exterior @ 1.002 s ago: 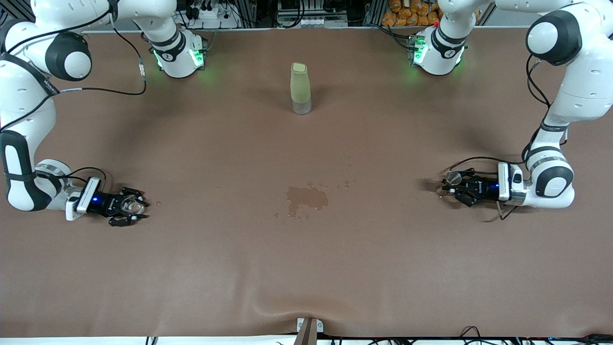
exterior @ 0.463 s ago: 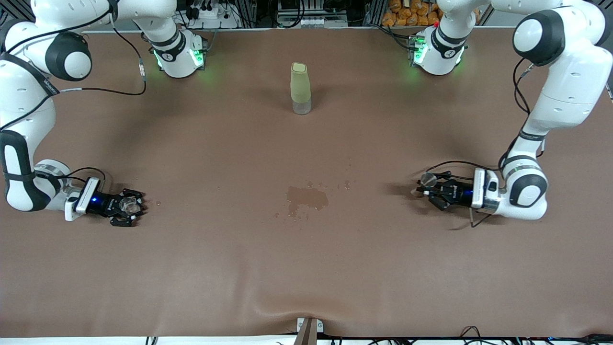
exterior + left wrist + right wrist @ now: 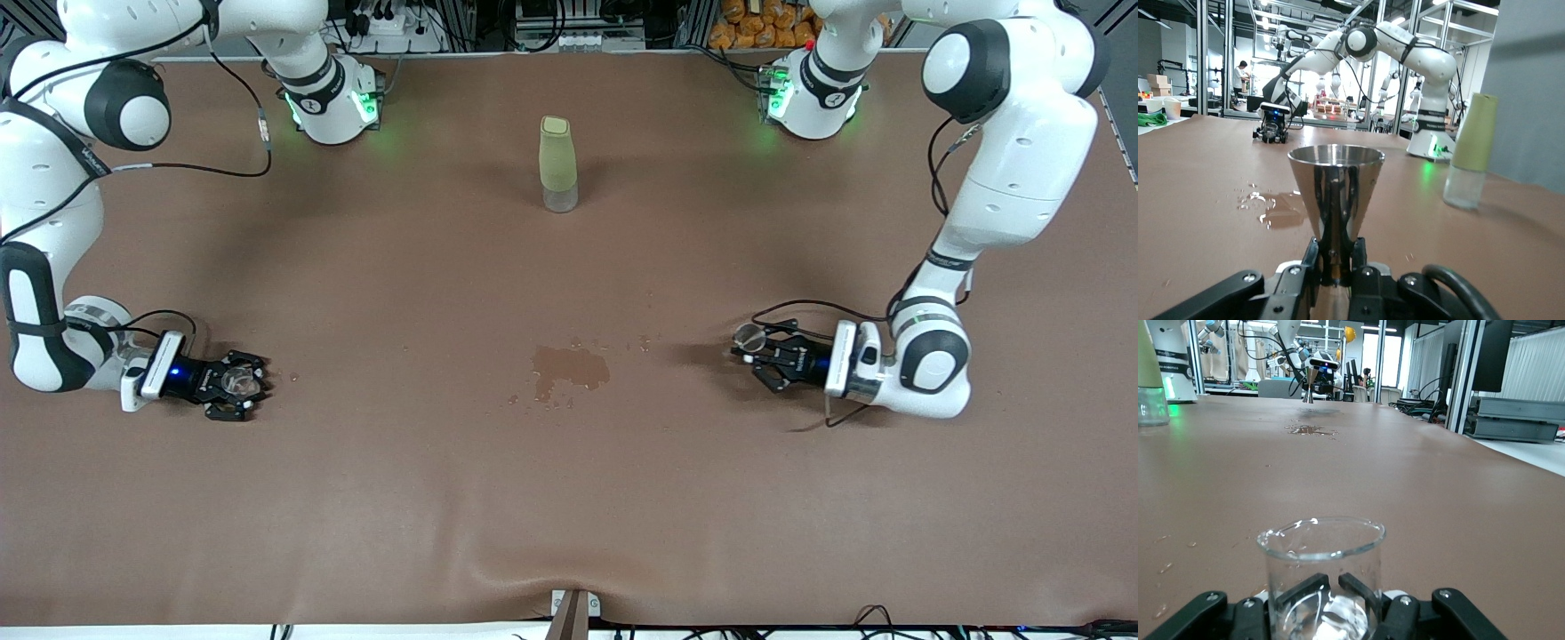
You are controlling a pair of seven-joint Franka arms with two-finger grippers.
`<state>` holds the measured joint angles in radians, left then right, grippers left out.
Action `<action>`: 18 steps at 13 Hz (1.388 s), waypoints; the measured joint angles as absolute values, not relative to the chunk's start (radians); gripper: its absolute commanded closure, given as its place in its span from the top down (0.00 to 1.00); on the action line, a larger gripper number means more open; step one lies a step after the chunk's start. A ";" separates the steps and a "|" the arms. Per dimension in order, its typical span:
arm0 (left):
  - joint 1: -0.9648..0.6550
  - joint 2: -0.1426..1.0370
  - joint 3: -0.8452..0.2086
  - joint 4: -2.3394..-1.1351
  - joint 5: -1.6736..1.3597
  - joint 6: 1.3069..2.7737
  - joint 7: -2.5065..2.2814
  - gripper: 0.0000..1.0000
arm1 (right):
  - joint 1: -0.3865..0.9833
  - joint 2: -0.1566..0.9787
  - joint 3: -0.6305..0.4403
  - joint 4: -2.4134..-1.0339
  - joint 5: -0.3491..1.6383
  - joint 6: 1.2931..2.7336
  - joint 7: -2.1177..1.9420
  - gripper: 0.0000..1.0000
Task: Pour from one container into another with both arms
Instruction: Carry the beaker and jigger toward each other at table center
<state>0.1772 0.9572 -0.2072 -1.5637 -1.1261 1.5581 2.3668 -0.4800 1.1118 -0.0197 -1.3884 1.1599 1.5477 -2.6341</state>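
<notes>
The clear glass cup is at the right arm's end of the table, and my right gripper is shut on it. In the right wrist view the cup stands upright between the black fingers of the right gripper. Toward the left arm's end, the silver jigger is upright, low over the table. My left gripper is shut on it. The left wrist view has the jigger pinched at its narrow waist by the left gripper.
A tall pale-green bottle stands at mid-table, near the robots' bases. A wet patch with small drops around it lies on the brown cloth between the two grippers. A cable loops around the left wrist.
The left arm has carried the jigger toward the wet patch at the table's middle. The right gripper's fingers have closed in on the cup and it has stayed in place.
</notes>
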 measured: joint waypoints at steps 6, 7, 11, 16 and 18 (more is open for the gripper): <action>0.055 0.931 -0.210 -1.542 -1.246 1.651 2.215 0.00 | -0.467 1.115 -0.017 -1.369 1.160 1.519 -2.542 0.00; 0.029 0.925 -0.210 -1.541 -1.278 1.667 2.192 0.00 | -0.455 1.111 -0.015 -1.361 1.160 1.516 -2.520 0.00; -0.090 0.916 -0.211 -1.501 -1.392 1.741 2.144 0.00 | -0.365 1.072 0.017 -1.339 1.162 1.508 -2.439 0.00; -0.222 0.917 -0.209 -1.485 -1.587 1.849 2.141 0.00 | -0.222 0.980 0.099 -1.329 1.163 1.508 -2.263 0.00; -0.235 0.918 -0.204 -1.472 -1.592 1.876 2.172 0.00 | -0.176 0.945 0.115 -1.329 1.162 1.493 -2.193 0.00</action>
